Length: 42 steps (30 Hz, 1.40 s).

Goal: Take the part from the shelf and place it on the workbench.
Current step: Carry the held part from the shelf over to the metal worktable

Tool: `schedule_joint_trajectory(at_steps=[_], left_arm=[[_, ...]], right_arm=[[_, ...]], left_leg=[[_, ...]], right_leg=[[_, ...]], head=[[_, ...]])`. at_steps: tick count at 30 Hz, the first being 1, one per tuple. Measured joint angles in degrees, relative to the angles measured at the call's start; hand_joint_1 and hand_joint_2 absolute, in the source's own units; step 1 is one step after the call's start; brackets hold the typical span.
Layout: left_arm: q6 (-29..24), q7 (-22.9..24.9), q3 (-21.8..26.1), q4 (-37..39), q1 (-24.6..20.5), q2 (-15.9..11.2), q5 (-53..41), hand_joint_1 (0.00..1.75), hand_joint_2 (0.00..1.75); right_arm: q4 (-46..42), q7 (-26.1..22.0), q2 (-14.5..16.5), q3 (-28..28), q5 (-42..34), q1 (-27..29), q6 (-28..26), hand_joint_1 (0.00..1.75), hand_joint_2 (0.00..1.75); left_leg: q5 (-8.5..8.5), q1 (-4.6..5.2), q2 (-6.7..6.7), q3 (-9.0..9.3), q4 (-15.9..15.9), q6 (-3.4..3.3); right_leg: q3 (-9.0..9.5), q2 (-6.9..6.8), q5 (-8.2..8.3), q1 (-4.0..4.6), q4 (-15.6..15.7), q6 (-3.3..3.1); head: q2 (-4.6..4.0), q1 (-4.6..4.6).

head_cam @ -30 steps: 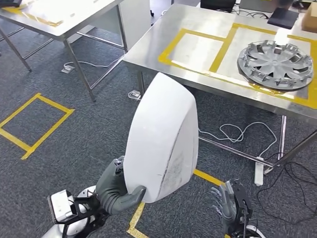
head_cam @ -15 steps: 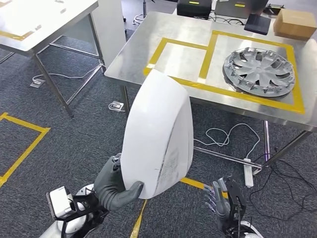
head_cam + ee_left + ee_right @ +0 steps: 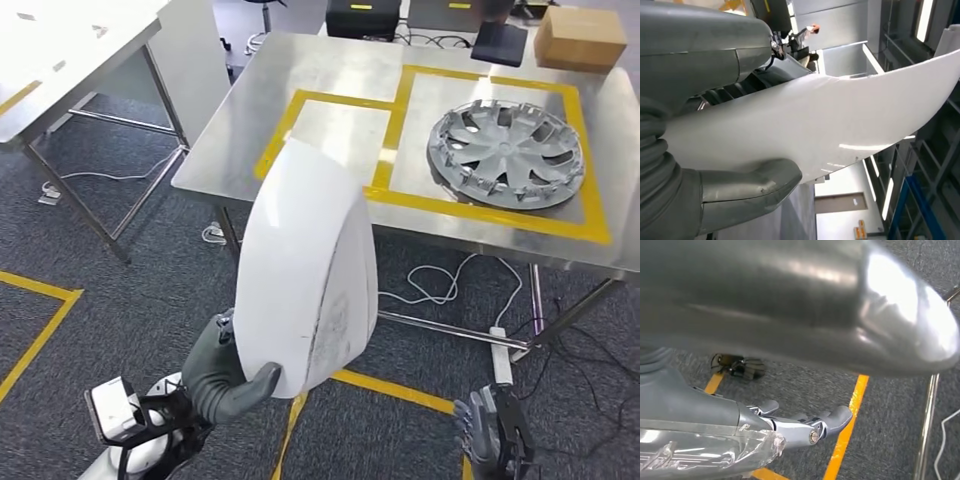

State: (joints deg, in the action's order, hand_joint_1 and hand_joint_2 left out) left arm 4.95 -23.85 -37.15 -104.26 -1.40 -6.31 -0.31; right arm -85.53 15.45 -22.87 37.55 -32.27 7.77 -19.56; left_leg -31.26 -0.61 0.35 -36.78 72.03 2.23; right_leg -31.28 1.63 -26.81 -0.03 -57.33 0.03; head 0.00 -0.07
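Observation:
The part is a large white curved shell (image 3: 306, 268), held upright in front of me over the carpet. My left hand (image 3: 219, 375) grips its lower edge, thumb hooked under the rim. Up close, the left wrist view has the white shell (image 3: 836, 125) clamped between the grey thumb (image 3: 749, 185) and the fingers above. My right hand (image 3: 490, 440) hangs low at the lower right, fingers apart and holding nothing; its fingers (image 3: 821, 422) are spread over the carpet. The steel workbench (image 3: 249, 130) stands ahead, marked with yellow tape rectangles.
A silver wheel cover (image 3: 506, 152) lies in the bench's right taped box. A cardboard box (image 3: 580, 38) and dark cases sit at its far edge. Cables and a power strip (image 3: 501, 368) lie under the bench. Another table (image 3: 68, 70) stands at left. Yellow tape lines (image 3: 392, 388) cross the carpet.
The camera has moved: the workbench has shifted left and closer in the picture. The left hand keeps the same hold on the white shell. The right hand sits lower in frame.

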Motion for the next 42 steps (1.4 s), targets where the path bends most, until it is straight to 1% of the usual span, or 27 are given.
schedule_joint_trajectory(at_steps=[2,3,4,6,7,8,11,13,14,16,17,18,19,22,23,25,26,27,29,31,33,34,35,37,38,39,42], left_arm=[[0.21,0.01,0.15,0.01,0.05,-0.03,-0.37,1.75,1.75],[0.25,0.06,0.27,0.01,0.06,-0.05,-0.57,1.75,1.75],[0.27,0.13,0.41,0.02,0.07,-0.06,-0.78,1.75,1.75],[0.28,0.45,0.71,0.13,0.09,-0.14,-1.18,1.75,1.75],[0.32,0.69,0.89,0.22,0.13,-0.15,-1.41,1.75,1.75],[0.35,0.94,1.07,0.31,0.14,-0.14,-1.64,1.75,1.75],[0.44,1.54,1.38,0.40,-0.31,0.19,-2.09,1.75,1.75],[0.45,2.00,1.45,0.43,-0.60,0.36,-2.40,1.75,1.75],[0.45,2.24,1.50,0.44,-0.61,0.37,-2.55,1.75,1.75],[0.45,2.55,1.60,0.46,-0.60,0.39,-2.68,1.75,1.75],[0.45,2.65,1.62,0.48,-0.60,0.40,-2.70,1.75,1.75],[0.45,2.77,1.64,0.49,-0.60,0.42,-2.75,1.75,1.75],[0.45,2.98,1.66,0.54,-0.61,0.45,-2.86,1.75,1.75],[0.34,3.82,1.67,1.17,-0.91,0.62,-3.76,1.75,1.75],[0.28,4.18,1.67,1.44,-1.15,0.72,-4.29,1.75,1.75],[0.08,4.89,1.66,1.75,-1.97,1.04,-5.51,1.75,1.75],[-0.03,5.29,1.63,1.84,-2.49,1.24,-6.21,1.75,1.75],[-0.16,5.58,1.61,1.97,-2.97,1.38,-6.75,1.75,1.75],[-0.33,6.16,1.57,2.49,-3.51,1.49,-7.46,1.75,1.75],[-0.44,6.44,1.57,3.13,-3.58,1.49,-7.69,1.75,1.75],[-0.57,6.71,1.58,3.64,-3.68,1.52,-7.97,1.75,1.75],[-0.67,6.96,1.58,3.95,-3.78,1.57,-8.23,1.75,1.75],[-0.74,7.27,1.59,4.32,-3.91,1.61,-8.56,1.75,1.75],[-0.80,7.94,1.59,5.44,-4.23,1.68,-9.39,1.75,1.75],[-0.79,8.31,1.62,5.95,-4.38,1.73,-9.92,1.75,1.75],[-0.78,8.65,1.67,6.39,-4.63,1.83,-10.58,1.75,1.75],[-1.04,10.22,1.69,7.20,-6.12,2.57,-13.77,1.75,1.75]], right_arm=[[0.49,0.58,0.02,0.28,0.73,-0.32,1.08,0.00,0.00],[0.70,0.97,0.03,0.45,1.30,-0.56,1.66,0.00,0.00],[0.88,1.40,0.03,0.61,1.94,-0.86,2.22,0.00,0.00],[1.34,2.17,0.03,0.91,3.09,-1.55,3.18,0.00,0.00],[1.60,2.49,0.03,1.07,3.56,-1.91,3.65,0.00,0.00],[1.86,2.68,0.03,1.22,3.95,-2.23,4.09,0.00,0.00],[2.94,2.61,0.07,1.41,4.61,-2.95,5.06,0.00,0.00],[3.87,2.46,0.10,1.43,4.88,-3.52,5.55,0.00,0.00],[4.33,2.40,0.13,1.44,5.00,-3.75,5.76,0.00,0.00],[5.21,2.36,0.16,1.45,5.16,-3.90,6.00,0.00,0.00],[5.54,2.37,0.18,1.45,5.21,-3.84,6.05,0.00,0.00],[5.84,2.39,0.21,1.45,5.27,-3.80,6.09,0.00,0.00],[6.14,2.41,0.27,1.44,5.34,-3.79,6.15,0.00,0.00],[7.94,2.38,0.84,1.47,5.77,-3.86,7.05,0.00,0.00],[8.64,2.29,1.15,1.40,5.95,-4.00,7.49,0.00,0.00],[9.69,1.92,1.81,0.96,6.17,-4.68,8.24,0.00,0.00],[10.17,1.71,2.11,0.62,6.15,-5.04,8.58,0.00,0.00],[10.75,1.56,2.41,0.32,6.04,-5.34,8.90,0.00,0.00],[12.07,1.49,2.92,0.01,5.72,-5.51,9.38,0.00,0.00],[13.15,1.52,3.33,-0.02,5.52,-5.30,9.62,0.00,0.00],[13.93,1.58,3.73,-0.02,5.25,-5.18,10.05,0.00,0.00],[14.37,1.67,3.94,-0.01,5.17,-5.26,10.72,0.00,0.00],[14.91,1.83,4.11,0.07,5.34,-5.42,11.80,0.00,0.00],[16.29,2.29,4.36,0.85,7.00,-5.73,15.34,0.00,0.00],[16.87,2.52,4.30,1.43,8.23,-5.76,17.35,0.00,0.00],[17.32,2.66,4.18,2.06,9.50,-5.71,19.17,0.00,0.00],[17.63,2.51,3.16,3.71,11.98,-5.10,22.32,0.00,0.00]], left_leg=[[-3.69,0.02,-0.01,-3.98,1.46,0.11],[-4.03,0.03,-0.01,-4.92,0.14,0.06],[-2.59,0.05,-0.01,-5.28,-2.22,-0.03],[4.65,0.08,-0.02,-5.30,-8.83,-0.28],[7.42,0.13,-0.06,-5.16,-11.22,-0.41],[8.98,0.20,-0.19,-4.93,-12.85,-0.64],[8.60,0.04,-0.46,-2.47,-14.03,-1.63],[8.62,-0.18,-0.29,-0.36,-14.21,-2.24],[8.28,-0.12,-0.23,0.47,-14.17,-2.44],[6.66,-0.04,-0.24,2.16,-14.12,-2.67],[5.73,-0.02,-0.28,3.13,-14.12,-2.72],[4.75,-0.01,-0.33,4.26,-14.12,-2.71],[3.68,-0.01,-0.36,5.57,-14.12,-2.65],[0.68,0.11,-0.39,8.92,-14.22,-2.05],[0.14,0.17,-0.35,9.48,-14.50,-1.76],[0.20,0.26,-0.24,9.89,-14.79,-1.15],[0.91,0.24,-0.18,9.37,-13.78,-0.86],[1.92,0.21,-0.18,7.95,-11.45,-0.47],[2.60,0.13,-0.19,2.89,-4.39,0.36],[-0.47,0.11,-0.18,-2.10,0.59,0.69],[-3.33,0.29,-0.20,-4.95,0.29,0.18],[-2.76,0.53,-0.22,-5.55,-1.82,-0.36],[0.09,0.91,-0.27,-5.79,-4.93,-1.07],[10.74,1.96,-0.55,-5.80,-13.11,-2.64],[14.94,2.27,-0.79,-5.72,-15.71,-3.10],[16.92,2.43,-1.01,-5.64,-17.06,-3.17],[14.94,1.80,-1.14,-5.02,-16.26,-2.82]], right_leg=[[1.87,0.75,-1.30,-0.14,0.42,0.08],[2.99,1.07,-2.14,-0.24,0.49,0.21],[4.19,1.31,-3.08,-0.34,0.52,0.42],[6.14,1.67,-5.04,-0.40,0.47,0.92],[6.83,1.77,-6.11,-0.33,0.53,1.25],[7.85,1.84,-6.71,-0.23,0.47,1.60],[9.63,1.37,-6.07,-0.03,-1.35,2.72],[7.30,0.16,-6.12,-0.12,-6.16,3.27],[5.01,-0.50,-7.11,-0.20,-9.44,3.49],[-0.29,-1.09,-11.15,-0.32,-13.99,3.78],[-2.38,-1.17,-13.26,-0.32,-14.36,3.86],[-3.83,-1.18,-14.32,-0.32,-13.36,3.95],[-4.82,-1.22,-13.49,-0.34,-11.26,4.02],[-6.34,-2.25,-0.72,-0.19,-4.53,3.53],[-6.36,-2.53,2.20,-0.04,-3.50,3.08],[-5.54,-2.35,2.03,0.14,-2.59,2.14],[-5.02,-2.03,1.78,0.03,-2.19,1.77],[-4.18,-1.78,1.47,-0.12,-1.58,1.44],[-1.80,-1.37,0.72,-0.40,0.08,0.88],[0.94,-1.03,-0.26,-0.48,1.68,0.63],[3.92,-0.51,-1.30,-0.47,3.04,0.63],[5.47,-0.24,-1.91,-0.43,3.65,0.69],[6.87,-0.02,-2.61,-0.38,4.12,0.80],[8.98,0.43,-4.53,-0.09,4.21,1.29],[9.61,0.62,-5.79,0.15,4.02,1.48],[10.17,0.76,-7.10,0.41,3.90,1.48],[11.24,0.31,-9.92,0.90,3.54,1.54]], head=[[0.00,-0.08],[0.00,-0.10],[0.00,-0.10],[0.00,-0.27],[0.00,-0.30],[0.00,-0.32],[0.00,-0.06],[0.00,0.45],[0.00,0.67],[0.00,0.70],[0.00,0.69],[0.00,0.76],[0.00,0.76],[0.00,0.74],[0.00,0.71],[0.00,0.69],[0.00,0.66],[0.00,0.66],[0.00,0.62],[0.00,0.62],[0.00,0.62],[0.00,0.62],[0.00,0.62],[0.00,0.55],[0.00,0.51],[0.00,0.54],[0.00,0.62]])
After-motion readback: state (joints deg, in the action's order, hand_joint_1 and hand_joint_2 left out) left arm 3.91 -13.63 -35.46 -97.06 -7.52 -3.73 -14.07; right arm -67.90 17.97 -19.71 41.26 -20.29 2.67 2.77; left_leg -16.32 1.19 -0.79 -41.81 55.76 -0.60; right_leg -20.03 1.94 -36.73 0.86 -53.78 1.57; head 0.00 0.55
